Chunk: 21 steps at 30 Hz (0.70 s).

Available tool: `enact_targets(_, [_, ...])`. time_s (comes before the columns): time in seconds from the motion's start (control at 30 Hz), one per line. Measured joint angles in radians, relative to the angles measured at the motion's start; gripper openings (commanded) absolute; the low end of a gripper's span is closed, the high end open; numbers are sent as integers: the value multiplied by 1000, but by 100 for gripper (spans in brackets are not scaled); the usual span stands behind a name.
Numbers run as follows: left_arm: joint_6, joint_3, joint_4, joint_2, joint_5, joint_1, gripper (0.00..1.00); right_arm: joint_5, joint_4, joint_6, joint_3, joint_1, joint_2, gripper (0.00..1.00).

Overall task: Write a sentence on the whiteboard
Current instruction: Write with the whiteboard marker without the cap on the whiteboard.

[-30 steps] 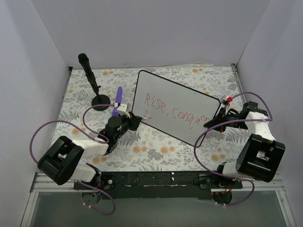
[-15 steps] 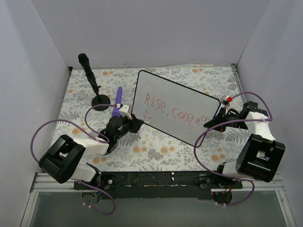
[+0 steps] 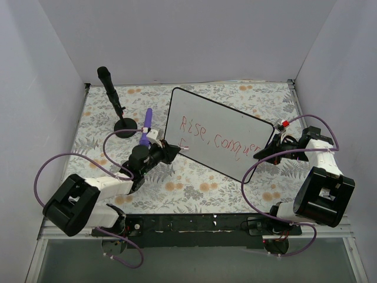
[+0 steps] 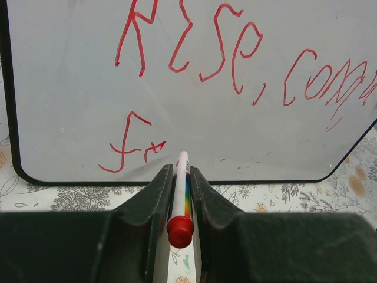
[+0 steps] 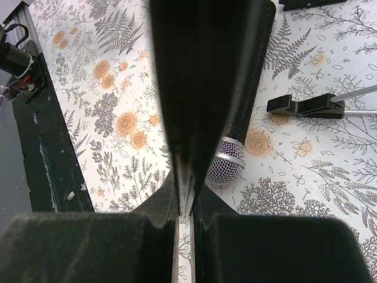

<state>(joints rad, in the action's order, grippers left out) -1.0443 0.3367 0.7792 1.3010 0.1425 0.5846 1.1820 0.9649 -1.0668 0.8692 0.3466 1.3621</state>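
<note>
The whiteboard (image 3: 224, 127) leans tilted at the middle of the table, white with a thin black rim. The red sentence (image 3: 219, 140) reads roughly "Rise, conquer", and a second row (image 4: 131, 147) holds two letters. My left gripper (image 3: 172, 152) is at the board's lower left corner, shut on a white marker (image 4: 183, 186) with a rainbow stripe and a red end. The marker's tip is held just off the board, right of the second row. My right gripper (image 3: 263, 152) is shut on the whiteboard's right edge, seen end-on as a dark slab (image 5: 197, 88).
A black microphone stand (image 3: 113, 97) rises at the back left, with a purple object (image 3: 147, 119) beside it. A microphone (image 5: 227, 167) lies on the floral cloth under the board, near a black clip (image 5: 300, 105). A small red-capped item (image 3: 284, 124) sits by the right arm. Grey walls close three sides.
My left gripper has edged slightly right along the second row with the marker, and a small second letter now follows the first. The right gripper and the board have not moved.
</note>
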Motion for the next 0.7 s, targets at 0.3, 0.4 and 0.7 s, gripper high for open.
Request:
enact_targets(0.3, [0, 12, 7, 23, 20, 0, 0, 0, 0, 0, 0, 0, 0, 1])
enact_targets(0.4, [0, 30, 7, 47, 27, 0, 0, 0, 0, 0, 0, 0, 0, 1])
enact_targets(0.7, [2, 48, 11, 75, 29, 0, 0, 0, 0, 0, 0, 0, 0, 1])
